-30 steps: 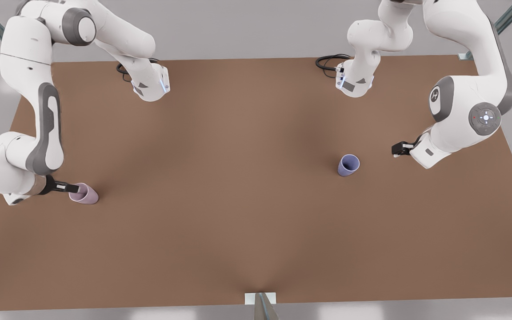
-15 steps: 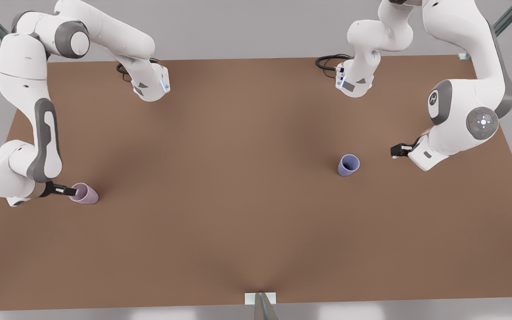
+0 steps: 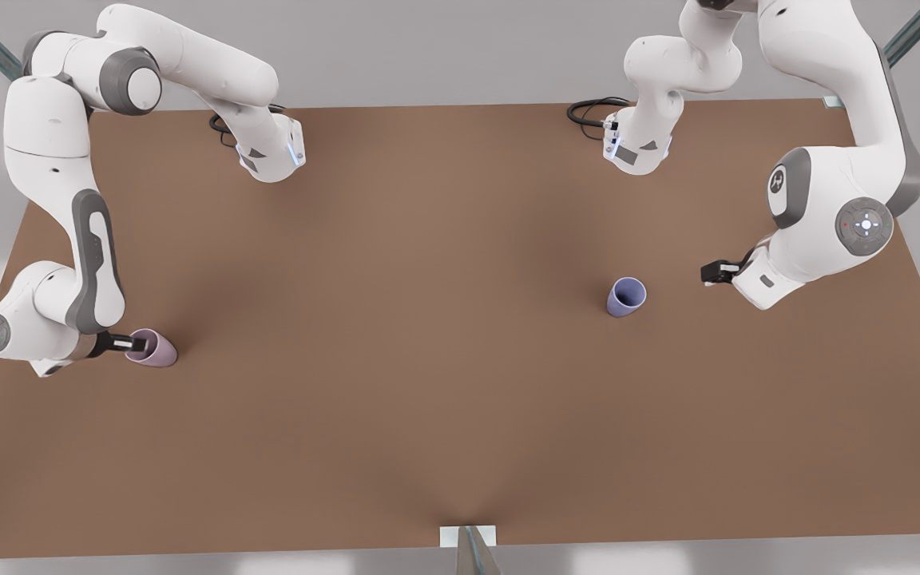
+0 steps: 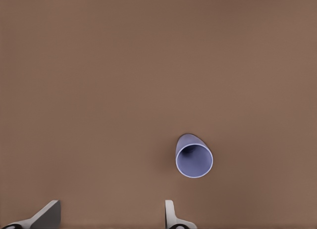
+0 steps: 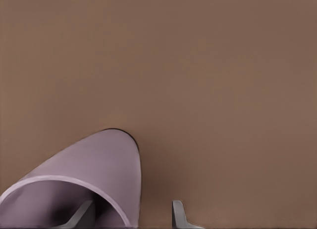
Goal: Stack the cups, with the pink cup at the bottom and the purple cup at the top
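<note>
Brown table (image 3: 428, 359): right gripper's (image 3: 134, 344) open fingers straddle pink cup's (image 3: 152, 349) rim; left gripper (image 3: 707, 274) open.

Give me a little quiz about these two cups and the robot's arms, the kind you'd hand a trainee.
1. True or false: the purple cup already sits inside the pink cup.
2. Which tool has one finger inside a cup's mouth and the other outside its wall? A) the left tool B) the right tool C) neither
3. The left tool waits near the purple cup without touching it. Are its fingers open or shut?

Key
1. False. The cups stand far apart on the table.
2. B. It straddles the pink cup's rim, not yet clamped.
3. Open.
</note>
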Controlling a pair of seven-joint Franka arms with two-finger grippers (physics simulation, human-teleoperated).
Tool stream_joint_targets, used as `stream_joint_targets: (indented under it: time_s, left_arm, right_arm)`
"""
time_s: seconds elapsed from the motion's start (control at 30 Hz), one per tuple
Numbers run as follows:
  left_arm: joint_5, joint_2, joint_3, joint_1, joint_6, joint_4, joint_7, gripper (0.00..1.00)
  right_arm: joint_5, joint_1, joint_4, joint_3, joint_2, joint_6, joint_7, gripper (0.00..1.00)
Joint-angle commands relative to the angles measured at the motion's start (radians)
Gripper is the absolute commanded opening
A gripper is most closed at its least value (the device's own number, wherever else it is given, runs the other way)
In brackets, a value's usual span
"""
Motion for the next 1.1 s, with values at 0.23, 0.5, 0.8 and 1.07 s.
stream_joint_targets:
  time_s: [0.23,0.5,0.8,1.07]
  left_arm:
    - [0.000,-0.006,-0.001,0.002,-0.012,0.000,0.000,1.00]
    - [0.000,-0.012,0.001,0.002,-0.003,0.003,-0.018,1.00]
    - [0.000,-0.012,0.001,0.002,-0.011,0.002,-0.017,1.00]
    - [-0.009,-0.017,-0.001,0.002,-0.012,0.002,-0.020,1.00]
  right_arm:
    - [0.000,0.002,0.003,0.001,0.006,0.012,0.000,0.21]
    - [0.000,0.003,0.002,0.001,0.003,0.009,-0.002,0.21]
    - [0.002,0.052,0.113,0.022,-0.032,-0.006,-0.051,0.21]
    - [0.006,0.384,0.278,0.030,-0.045,-0.140,0.195,0.21]
